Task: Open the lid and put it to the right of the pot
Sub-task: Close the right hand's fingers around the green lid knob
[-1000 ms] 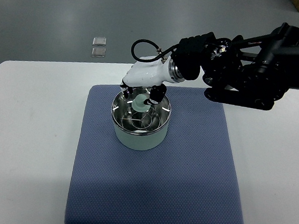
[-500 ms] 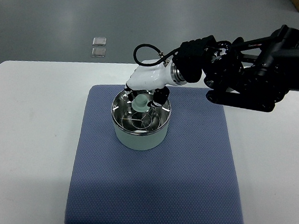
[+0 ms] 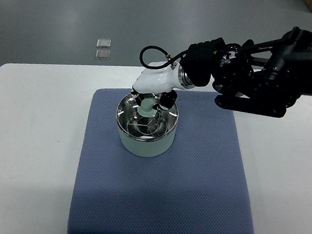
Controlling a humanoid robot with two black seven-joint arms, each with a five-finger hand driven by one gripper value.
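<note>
A pale green pot (image 3: 145,142) stands on the blue mat (image 3: 194,176), its glass lid (image 3: 146,122) with a steel rim lying on top. My right hand (image 3: 149,101), white with dark fingertips, reaches in from the right and hangs over the far side of the lid. Its fingers are curled around the pale green knob (image 3: 147,107) in the lid's middle. The lid lies flat on the pot, its far edge near the hand. No left arm shows in the view.
The mat lies on a white table (image 3: 27,138), with open mat surface to the right of the pot and in front of it. Two small square tiles (image 3: 102,49) sit on the grey floor beyond the table's far edge.
The right hand has stayed about where it was over the lid and closed tighter around the knob. The pot has stayed where it was.
</note>
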